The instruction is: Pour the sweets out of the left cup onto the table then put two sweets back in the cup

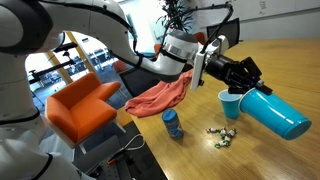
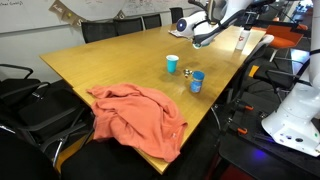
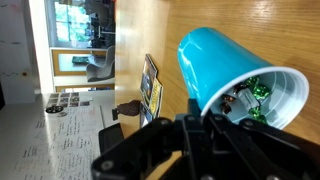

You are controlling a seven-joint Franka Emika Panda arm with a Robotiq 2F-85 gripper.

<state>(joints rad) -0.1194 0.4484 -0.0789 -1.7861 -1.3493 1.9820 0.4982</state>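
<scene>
My gripper is shut on the left cup, a deeper teal cup held tilted on its side above the table. In the wrist view the cup lies across the black fingers with its white-rimmed mouth turned down to the right. Several green and dark wrapped sweets sit just inside the rim. A few sweets lie on the wood table below the cup. In an exterior view sweets also show as small specks.
A light-cyan cup stands upright beside the sweets and also shows in an exterior view. A short blue lidded bottle stands near the table edge. A salmon cloth lies behind it. Orange chair beside the table.
</scene>
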